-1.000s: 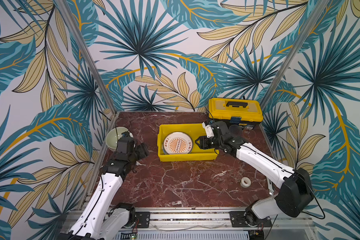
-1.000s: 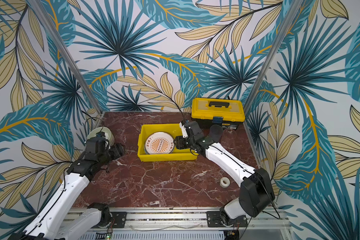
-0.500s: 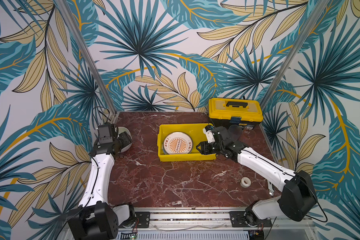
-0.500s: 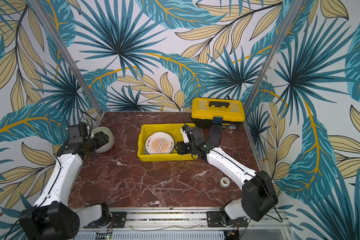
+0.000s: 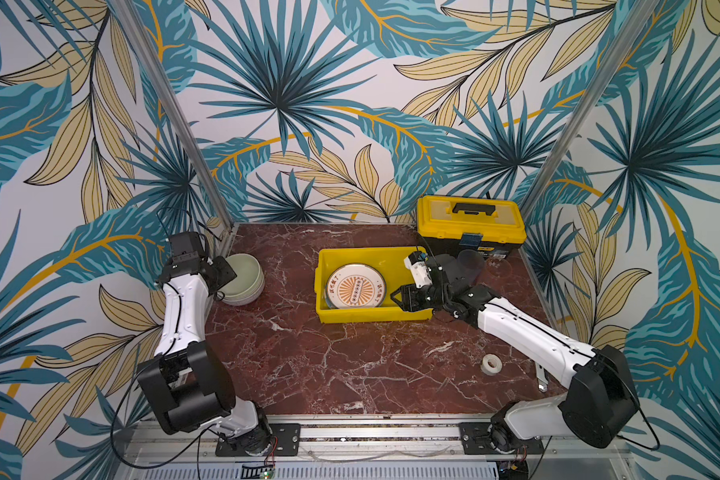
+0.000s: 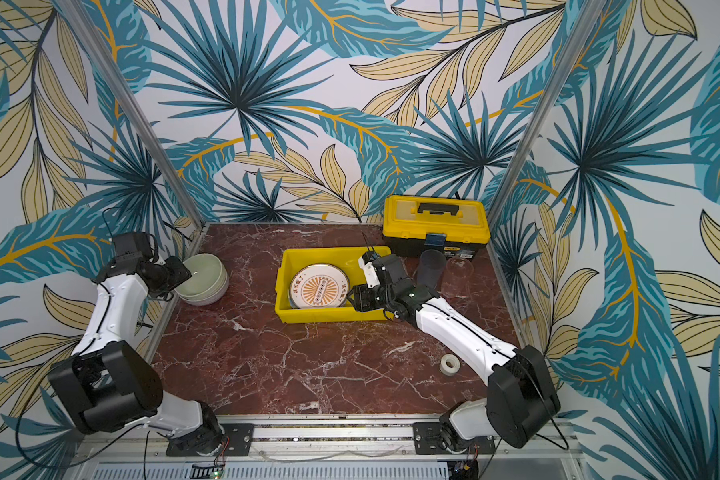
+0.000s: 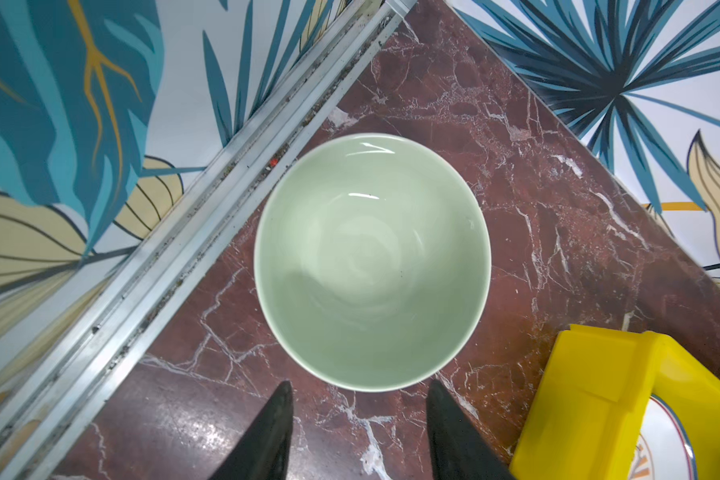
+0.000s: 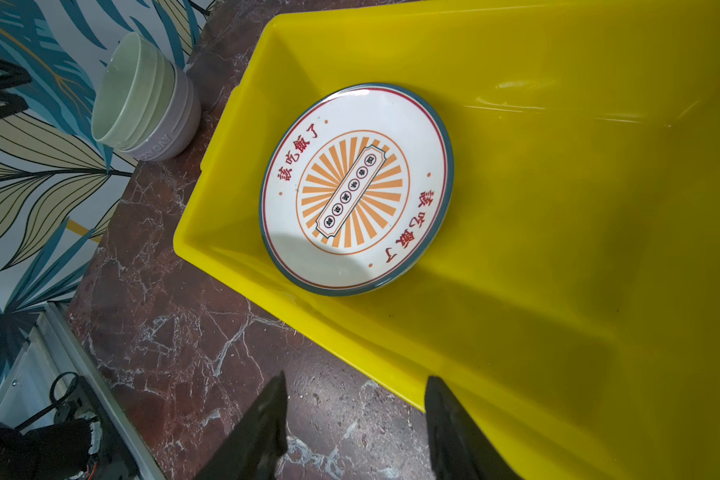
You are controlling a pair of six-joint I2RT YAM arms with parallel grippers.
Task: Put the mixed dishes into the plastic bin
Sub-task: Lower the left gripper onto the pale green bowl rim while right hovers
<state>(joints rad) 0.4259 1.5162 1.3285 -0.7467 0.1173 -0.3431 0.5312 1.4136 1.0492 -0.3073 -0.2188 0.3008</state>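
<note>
Bowls (image 5: pixel 244 276) are the dishes in hand. The left hand (image 7: pixel 357 388) hangs just short of the near rim of the stack, its two black fingers (image 7: pixel 267 432) spread with nothing between them, so it is released and empty. I judge this the approach to a pick. The next move calls for one finger inside the top green bowl (image 7: pixel 371 262) and one outside its wall, a pinch on the rim, then a lift and a carry across the table (image 5: pixel 329 365) to the yellow bin (image 5: pixel 321 291). The right hand (image 8: pixel 356 378) hovers over the bin's near wall, fingers likewise apart and gripping nothing; it would do well to clear off before a bowl arrives. Inside the bin the sunburst plate (image 5: pixel 356 286) lies flat toward the end nearer the bowls, with bare floor beside it. Outside the bin, the stack sits at the table's left edge by the frame rail. A smoky tumbler (image 6: pixel 431 266) and a clear tumbler (image 6: pixel 458 272) stand in front of the yellow toolbox (image 5: pixel 470 220). The left wrist view shows only the top bowl from above, as if it were single. The right wrist view shows the stack side-on, green bowls nested in a lilac bowl (image 8: pixel 171 137). Only the top views show the tumblers.
</note>
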